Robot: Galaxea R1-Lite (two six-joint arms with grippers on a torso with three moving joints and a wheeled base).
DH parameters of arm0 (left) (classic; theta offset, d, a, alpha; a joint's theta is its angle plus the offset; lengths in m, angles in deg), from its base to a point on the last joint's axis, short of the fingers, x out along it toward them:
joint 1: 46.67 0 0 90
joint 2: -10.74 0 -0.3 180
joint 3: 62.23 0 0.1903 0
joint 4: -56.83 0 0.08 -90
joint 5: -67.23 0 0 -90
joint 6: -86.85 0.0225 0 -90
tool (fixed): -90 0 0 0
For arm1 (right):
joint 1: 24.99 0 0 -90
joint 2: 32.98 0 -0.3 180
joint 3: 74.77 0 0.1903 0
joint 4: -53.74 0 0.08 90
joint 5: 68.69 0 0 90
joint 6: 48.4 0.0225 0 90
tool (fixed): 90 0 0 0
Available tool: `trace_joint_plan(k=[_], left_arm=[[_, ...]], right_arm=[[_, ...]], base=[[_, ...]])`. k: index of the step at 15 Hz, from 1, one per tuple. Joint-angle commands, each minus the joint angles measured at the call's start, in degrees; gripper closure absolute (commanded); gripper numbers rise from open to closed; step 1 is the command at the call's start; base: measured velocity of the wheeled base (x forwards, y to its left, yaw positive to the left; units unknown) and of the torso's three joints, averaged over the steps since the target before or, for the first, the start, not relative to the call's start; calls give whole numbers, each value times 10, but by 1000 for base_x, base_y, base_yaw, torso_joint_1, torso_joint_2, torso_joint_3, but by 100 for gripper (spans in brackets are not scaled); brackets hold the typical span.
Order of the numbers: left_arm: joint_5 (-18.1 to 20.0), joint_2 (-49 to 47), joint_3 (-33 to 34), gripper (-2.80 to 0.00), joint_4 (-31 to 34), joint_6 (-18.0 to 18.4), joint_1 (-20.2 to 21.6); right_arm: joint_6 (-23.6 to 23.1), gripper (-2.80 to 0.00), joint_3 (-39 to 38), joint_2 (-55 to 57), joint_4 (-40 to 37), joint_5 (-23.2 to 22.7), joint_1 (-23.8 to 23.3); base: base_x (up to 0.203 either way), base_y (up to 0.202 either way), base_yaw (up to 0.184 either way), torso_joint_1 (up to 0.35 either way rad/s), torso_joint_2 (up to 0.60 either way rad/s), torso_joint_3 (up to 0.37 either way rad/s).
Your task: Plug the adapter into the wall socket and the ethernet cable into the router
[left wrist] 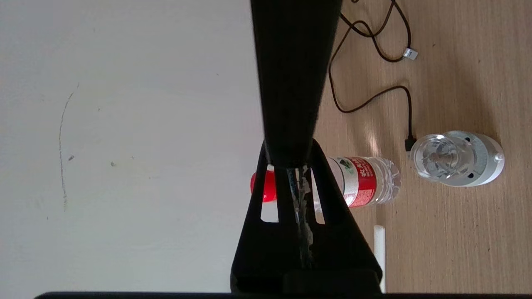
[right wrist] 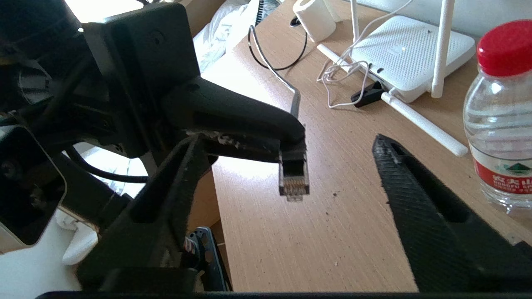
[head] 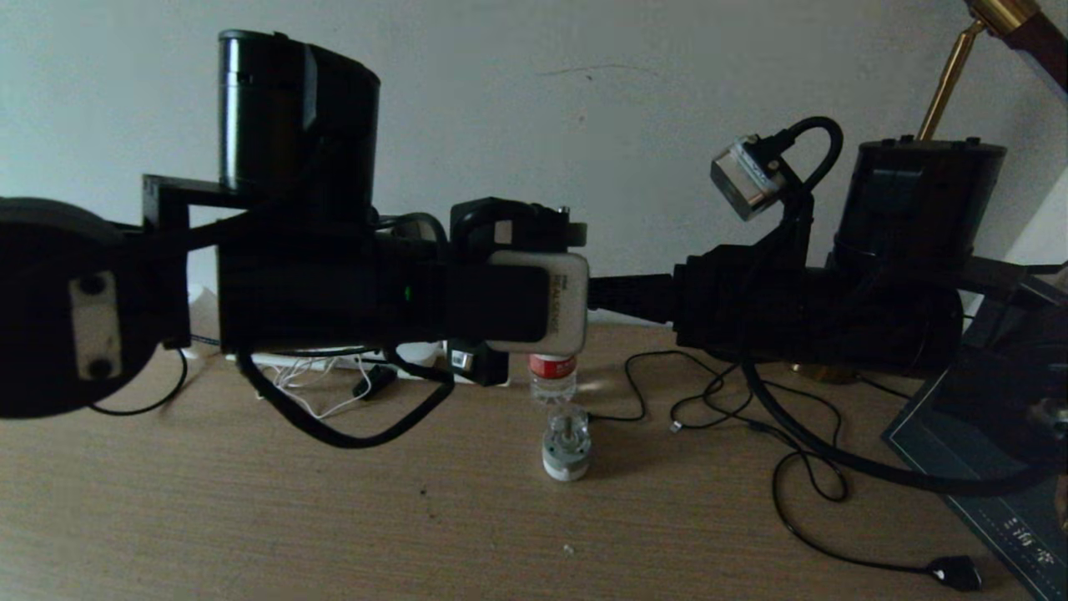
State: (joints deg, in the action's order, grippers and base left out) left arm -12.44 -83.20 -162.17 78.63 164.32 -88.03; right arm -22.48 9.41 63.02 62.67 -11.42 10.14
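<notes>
My left gripper is shut on the ethernet cable, and its clear-tipped plug sticks out past the fingertips. It holds the plug in the air between the spread fingers of my right gripper, which is open and touches nothing. Both arms meet high above the desk in the head view. The black cable trails back over the desk. The white router with stick antennas lies at the wall beyond, its thin white cord beside it. I cannot make out the adapter or the wall socket.
A red-capped water bottle and a round clear-topped device stand mid-desk. Loose black cords sprawl to the right, near a dark book. A black clip and a white roll lie by the router.
</notes>
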Motion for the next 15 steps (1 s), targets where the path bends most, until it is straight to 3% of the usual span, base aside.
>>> trace_joint_plan(k=[1, 3, 4, 15], left_arm=[[0, 1, 0, 0, 0, 4, 2], [0, 2, 1, 0, 0, 4, 2], [0, 2, 1, 0, 0, 4, 2], [0, 2, 1, 0, -1, 4, 2]], right_arm=[[2, -280, -2, -1, 2, -2, 0], [1, -280, -1, -1, 2, -2, 0], [1, 0, 0, -1, 2, -2, 0], [0, 0, 0, 1, 2, -3, 0]], base=[[0, 0, 0, 0, 0, 0], [0, 0, 0, 0, 0, 0], [0, 0, 0, 0, 0, 0], [0, 0, 0, 0, 0, 0]])
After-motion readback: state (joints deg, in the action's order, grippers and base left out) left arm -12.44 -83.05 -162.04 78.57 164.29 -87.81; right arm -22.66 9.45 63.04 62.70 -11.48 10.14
